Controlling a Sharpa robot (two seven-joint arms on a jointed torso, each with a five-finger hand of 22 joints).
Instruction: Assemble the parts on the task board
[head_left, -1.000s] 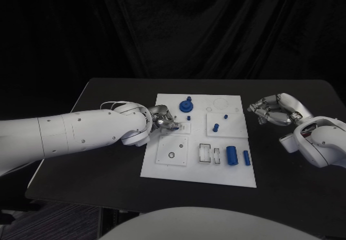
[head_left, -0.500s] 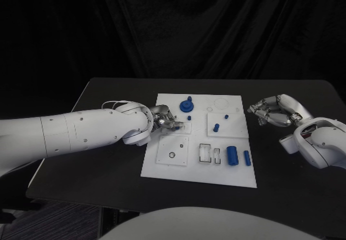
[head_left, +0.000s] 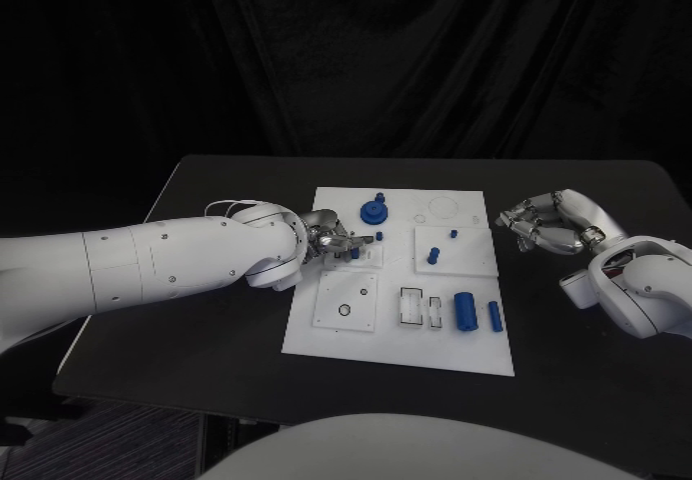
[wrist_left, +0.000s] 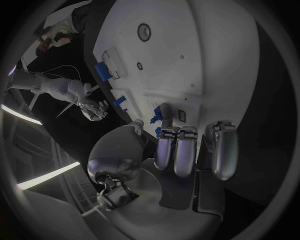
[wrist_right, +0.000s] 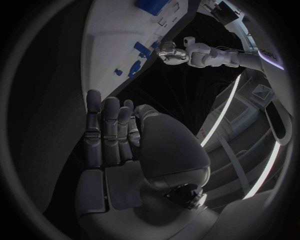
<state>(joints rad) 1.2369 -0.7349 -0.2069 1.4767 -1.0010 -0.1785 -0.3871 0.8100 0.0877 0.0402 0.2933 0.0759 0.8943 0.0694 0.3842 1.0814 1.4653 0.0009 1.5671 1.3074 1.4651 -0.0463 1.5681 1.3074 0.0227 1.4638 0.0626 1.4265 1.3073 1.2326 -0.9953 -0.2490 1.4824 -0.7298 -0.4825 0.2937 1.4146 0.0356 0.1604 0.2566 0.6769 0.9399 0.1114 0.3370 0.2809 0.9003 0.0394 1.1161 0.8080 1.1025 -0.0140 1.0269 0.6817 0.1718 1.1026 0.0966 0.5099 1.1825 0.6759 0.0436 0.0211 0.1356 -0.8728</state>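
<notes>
Holding nothing, the left hand (head_left: 329, 240) hovers over the task board (head_left: 325, 335).

A robot lab or test studio: black curtains (head_left: 433, 80) hang behind a black tabletop (head_left: 216, 300), with carpet floor (head_left: 130, 440) below.

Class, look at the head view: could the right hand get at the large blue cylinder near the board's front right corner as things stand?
Probably yes. The right hand hovers off the task board's right edge holding nothing, and bare table and board lie between it and the large blue cylinder. The left hand works on the far side.

matt black table (head_left: 216, 330), glossy white task board (head_left: 397, 345)
</notes>
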